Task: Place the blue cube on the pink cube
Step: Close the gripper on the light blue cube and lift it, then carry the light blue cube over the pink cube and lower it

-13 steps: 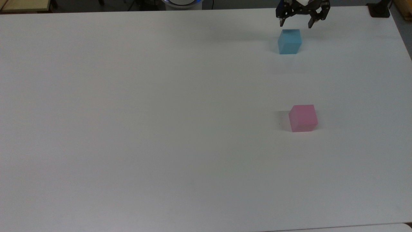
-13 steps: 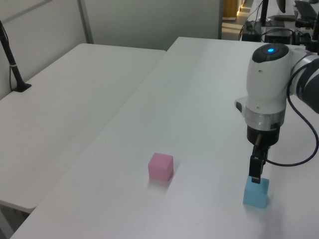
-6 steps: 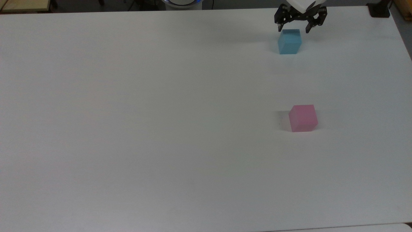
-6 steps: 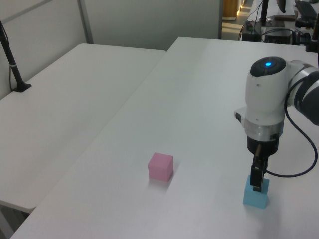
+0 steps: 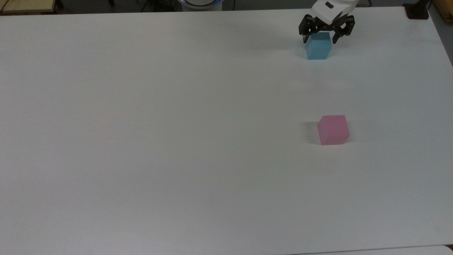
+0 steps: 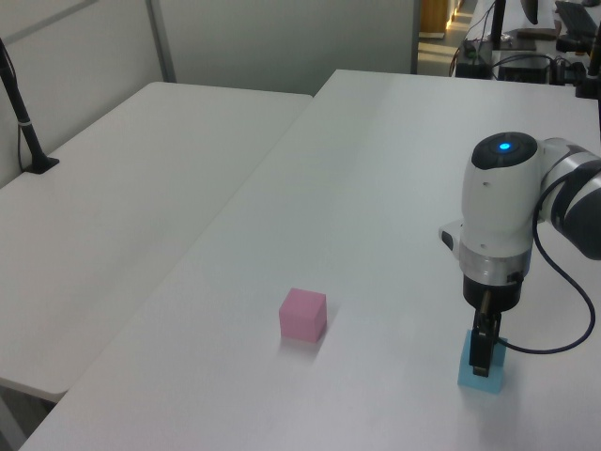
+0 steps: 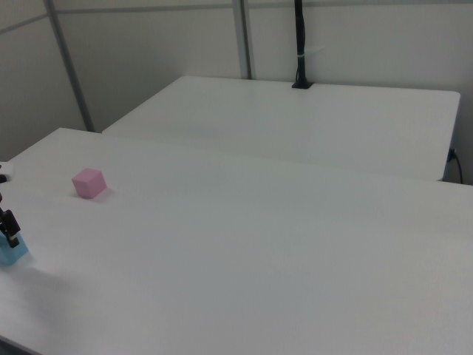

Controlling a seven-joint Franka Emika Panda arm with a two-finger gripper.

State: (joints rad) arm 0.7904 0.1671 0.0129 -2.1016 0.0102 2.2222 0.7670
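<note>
top view, l to r: blue cube [image 5: 318, 49] sits on the white table [image 5: 141, 141] near the far edge, pink cube [image 5: 333, 129] well apart, nearer the camera and a bit further right. tool [image 5: 321, 38] has dropped over the last sec from hovering above the blue cube to straddling its top, jaws spread, one each side, not pinching yet. so approach looks done; next prob close + lift. nothing stacked yet.

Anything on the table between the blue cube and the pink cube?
No. In the top view, only bare white table lies between the blue cube and the pink cube.
</note>
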